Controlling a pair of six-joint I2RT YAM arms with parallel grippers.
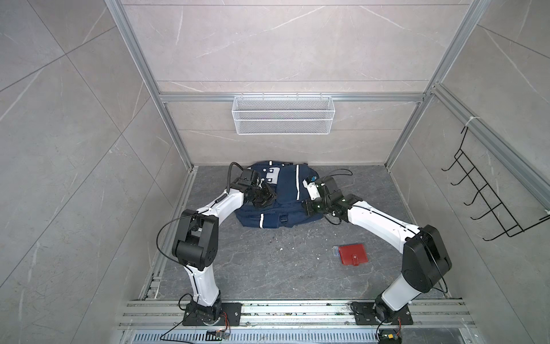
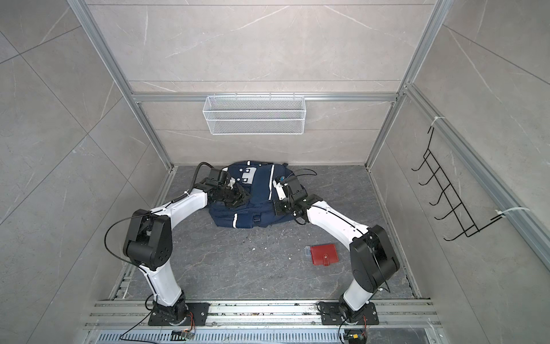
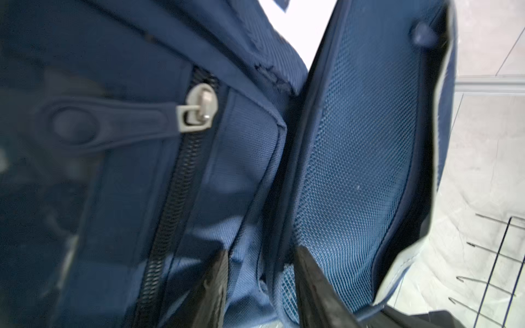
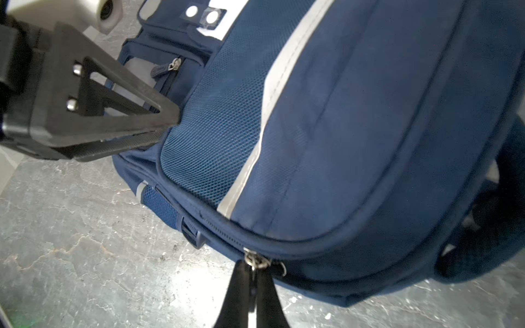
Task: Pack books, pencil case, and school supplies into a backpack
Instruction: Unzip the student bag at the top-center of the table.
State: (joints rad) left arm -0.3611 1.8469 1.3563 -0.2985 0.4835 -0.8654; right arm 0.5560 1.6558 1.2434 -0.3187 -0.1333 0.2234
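The right gripper [image 4: 252,269] is clamping its jaws together on the metal zipper pull [image 4: 251,259] at the rim of the backpack [image 4: 369,127]. The left gripper [image 3: 262,251] is standing with its jaws partly apart, astride the seam beside the mesh panel [image 3: 355,170]; I cannot tell whether it is pinching the fabric. The backpack is lying flat at the far end of the surface [image 1: 268,268]. The red case [image 1: 354,253], with the clear plastic piece [image 1: 335,250] just beside it, is lying well apart from the backpack, near the right arm.
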